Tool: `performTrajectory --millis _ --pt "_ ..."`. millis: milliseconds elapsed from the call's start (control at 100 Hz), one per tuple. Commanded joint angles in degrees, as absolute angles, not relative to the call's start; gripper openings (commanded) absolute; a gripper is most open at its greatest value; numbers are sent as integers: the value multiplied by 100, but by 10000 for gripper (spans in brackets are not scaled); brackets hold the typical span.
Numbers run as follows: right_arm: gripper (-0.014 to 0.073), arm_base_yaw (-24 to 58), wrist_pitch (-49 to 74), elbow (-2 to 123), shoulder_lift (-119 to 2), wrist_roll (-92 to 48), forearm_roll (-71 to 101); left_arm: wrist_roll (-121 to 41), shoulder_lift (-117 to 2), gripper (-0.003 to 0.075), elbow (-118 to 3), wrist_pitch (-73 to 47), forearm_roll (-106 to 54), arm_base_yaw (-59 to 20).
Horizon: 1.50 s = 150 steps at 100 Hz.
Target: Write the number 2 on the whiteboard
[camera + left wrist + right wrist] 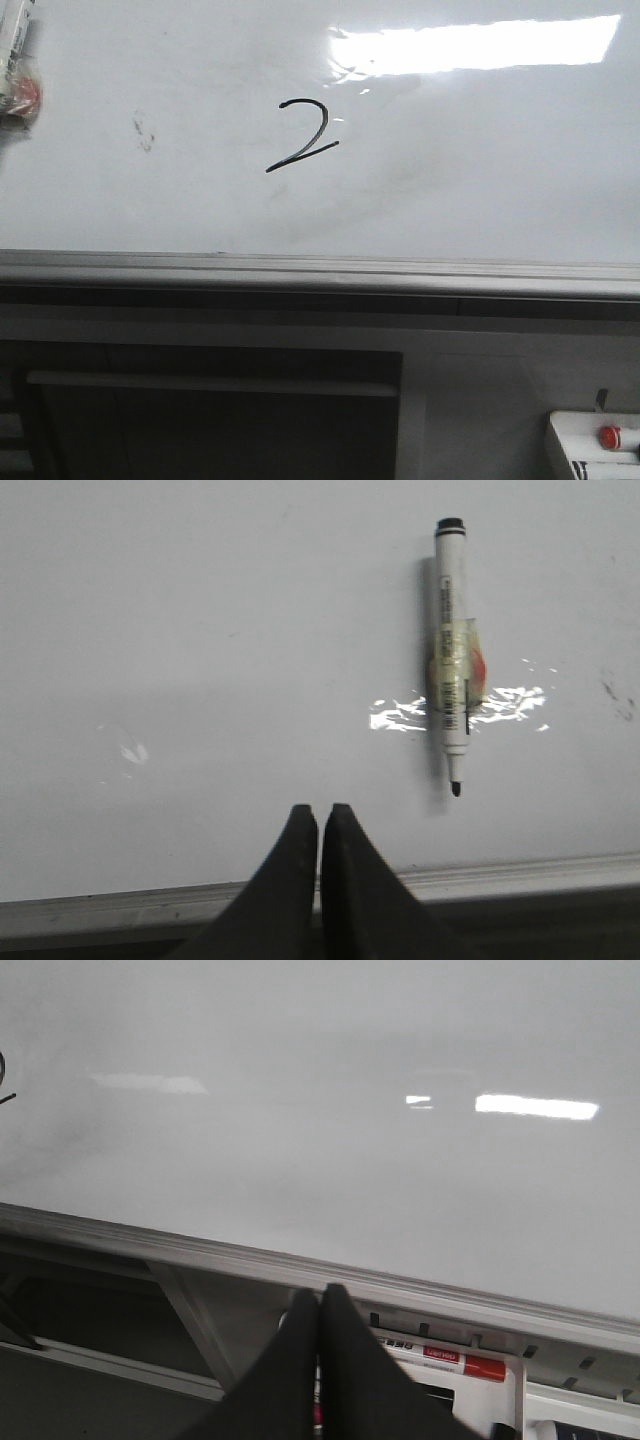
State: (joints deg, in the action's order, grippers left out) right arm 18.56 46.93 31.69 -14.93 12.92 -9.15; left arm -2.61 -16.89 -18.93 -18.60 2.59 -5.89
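A black handwritten number 2 [300,135] stands on the glossy whiteboard [480,180] in the front view, left of the bright light reflection. An uncapped white marker [452,660] with tape round its barrel lies flat on the whiteboard [200,660] in the left wrist view, tip toward the edge rail. My left gripper [319,815] is shut and empty, over the board's near edge, apart from the marker. My right gripper [320,1300] is shut and empty, over the whiteboard's [350,1110] grey edge rail. Neither gripper shows in the front view.
The grey metal edge rail [320,270] runs along the board's front. A small white tray with a red-ended marker [600,445] sits below at the right. The marker's end [18,75] shows at the far left. A red-labelled marker [450,1360] lies in a white tray below the rail.
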Motion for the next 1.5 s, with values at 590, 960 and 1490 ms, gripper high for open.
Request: performTrajectory --millis 590,960,1490 --pt "-72 1826 4257 3293 -1558 1305 -1028 -229 116 -18 187 491 -466 -287" --pt "-72 1826 4257 3293 -1558 1305 -1028 -229 106 -18 187 491 -466 -287" --pt "-72 296 1307 1264 -412 1305 -731 -229 106 -18 187 491 -466 -287"
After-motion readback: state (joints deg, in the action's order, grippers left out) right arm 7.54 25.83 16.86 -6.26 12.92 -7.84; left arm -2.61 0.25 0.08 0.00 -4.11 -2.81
